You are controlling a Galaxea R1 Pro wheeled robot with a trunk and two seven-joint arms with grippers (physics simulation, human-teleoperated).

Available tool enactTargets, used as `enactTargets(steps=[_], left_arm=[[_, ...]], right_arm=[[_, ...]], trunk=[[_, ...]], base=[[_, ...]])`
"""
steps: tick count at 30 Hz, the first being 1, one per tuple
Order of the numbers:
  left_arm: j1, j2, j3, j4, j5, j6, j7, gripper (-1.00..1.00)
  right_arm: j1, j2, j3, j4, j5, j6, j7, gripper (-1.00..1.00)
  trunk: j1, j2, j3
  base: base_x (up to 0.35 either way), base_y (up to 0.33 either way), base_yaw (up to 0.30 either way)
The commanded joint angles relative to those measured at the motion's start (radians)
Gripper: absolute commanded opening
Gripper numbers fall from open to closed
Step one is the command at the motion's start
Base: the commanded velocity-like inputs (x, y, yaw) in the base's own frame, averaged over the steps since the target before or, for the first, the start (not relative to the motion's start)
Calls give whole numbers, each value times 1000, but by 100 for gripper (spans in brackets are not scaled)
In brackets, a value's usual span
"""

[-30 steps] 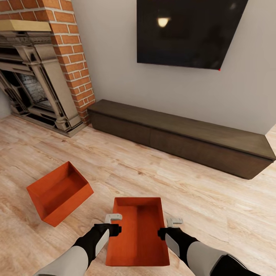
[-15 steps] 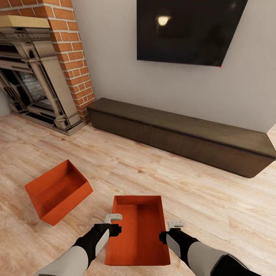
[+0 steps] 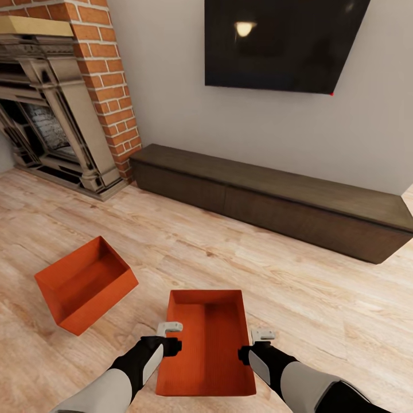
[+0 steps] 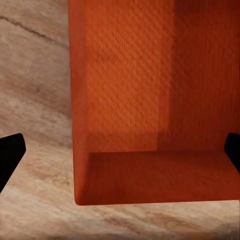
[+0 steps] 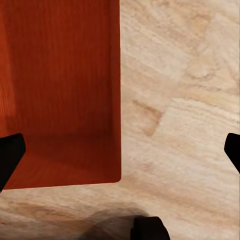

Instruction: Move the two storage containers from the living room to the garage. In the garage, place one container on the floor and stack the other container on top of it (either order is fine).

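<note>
Storage containers, two, orange-red, lidless, on light wood plank flooring (image 3: 298, 287). Nearer container (image 3: 206, 344): at 6 o'clock in the head view, long axis pointing away. Left gripper (image 3: 171, 337) straddles its left wall, right gripper (image 3: 255, 342) its right wall; both spread wide, fingertips apart in the wrist views. Second container (image 3: 86, 285): at 8 o'clock, angled, well apart. Brick fireplace (image 3: 69, 103) at 10 o'clock; low dark cabinet (image 3: 269, 201) and wall TV (image 3: 281, 46) at 12 to 1 o'clock.
</note>
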Motion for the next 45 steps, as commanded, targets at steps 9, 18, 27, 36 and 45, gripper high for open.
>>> enactTargets(steps=[9,18,27,36,45], left_arm=[[0,6,-2,-3,1,79,11,100],[0,18,-2,-2,0,76,13,100],[0,19,-1,-5,1,70,13,100],[0,40,-2,-3,0,70,32,100],[0,58,-1,-4,1,69,40,100]], right_arm=[[0,-4,7,-3,-7,6,-6,100],[0,-4,7,-3,-7,5,-6,100],[0,-4,7,-3,-7,5,-6,100],[0,-4,8,-3,-7,-9,-6,100],[0,1,10,-4,-5,-9,-6,100]], trunk=[[34,-64,-29],[69,-127,-57],[84,-155,-70],[84,-155,-70],[100,-183,-82]], base=[[0,0,0],[0,0,0],[0,0,0],[0,0,0],[0,0,0]])
